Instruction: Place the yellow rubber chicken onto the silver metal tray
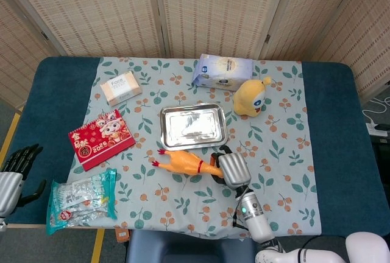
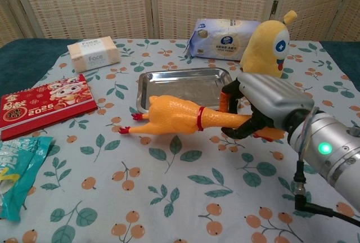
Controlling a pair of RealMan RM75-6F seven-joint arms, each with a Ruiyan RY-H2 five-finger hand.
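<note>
My right hand (image 1: 229,168) (image 2: 264,103) grips the head end of the yellow rubber chicken (image 1: 181,163) (image 2: 174,115) and holds it lifted above the cloth. The chicken hangs level, its red feet pointing left, just in front of the near edge of the silver metal tray (image 1: 194,125) (image 2: 185,85). In the chest view its body overlaps the tray's front rim. The tray holds nothing. My left hand (image 1: 13,171) rests open at the table's left edge, far from the chicken.
A yellow plush toy (image 1: 251,97) (image 2: 269,44) stands right of the tray, with a blue tissue pack (image 1: 222,71) behind it. A Face box (image 1: 120,87), a red 2026 calendar (image 1: 101,138) and a snack bag (image 1: 81,200) lie to the left.
</note>
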